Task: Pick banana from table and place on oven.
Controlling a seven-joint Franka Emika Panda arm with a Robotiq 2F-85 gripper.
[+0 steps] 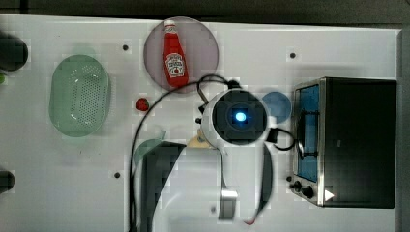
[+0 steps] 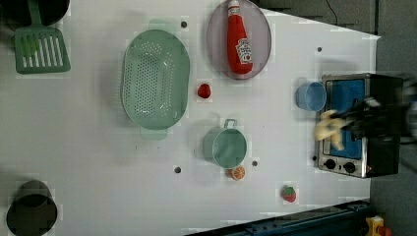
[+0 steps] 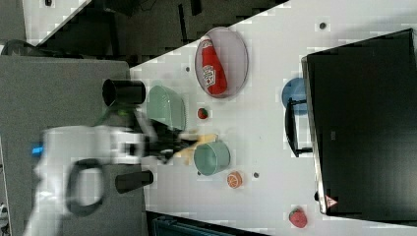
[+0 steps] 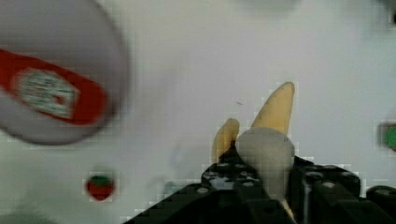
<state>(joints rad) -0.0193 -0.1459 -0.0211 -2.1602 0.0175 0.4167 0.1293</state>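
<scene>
My gripper (image 4: pixel 254 179) is shut on the pale-yellow banana (image 4: pixel 275 116), whose cream peel flaps stick out past the black fingers. The banana hangs above the white table (image 1: pixel 290 38). In the left view the banana (image 2: pixel 328 129) and gripper (image 2: pixel 364 118) overlap the oven's (image 2: pixel 383 147) blue glass door. In the right view the banana (image 3: pixel 196 142) sits at the gripper's (image 3: pixel 169 143) tip, next to the green pot. The top view has a bit of banana (image 1: pixel 197 141) peeking from under my wrist (image 1: pixel 239 116), left of the black-topped oven (image 1: pixel 358 140).
A ketchup bottle (image 1: pixel 175 55) lies on a grey plate (image 1: pixel 203 43). A green colander (image 1: pixel 80 94), green pot (image 2: pixel 225 146), blue cup (image 2: pixel 311 96), orange slice (image 2: pixel 237 172), two toy strawberries (image 2: pixel 204 90) (image 2: pixel 288 193), a green spatula (image 2: pixel 40 46) and a black cup (image 2: pixel 32 212) stand around.
</scene>
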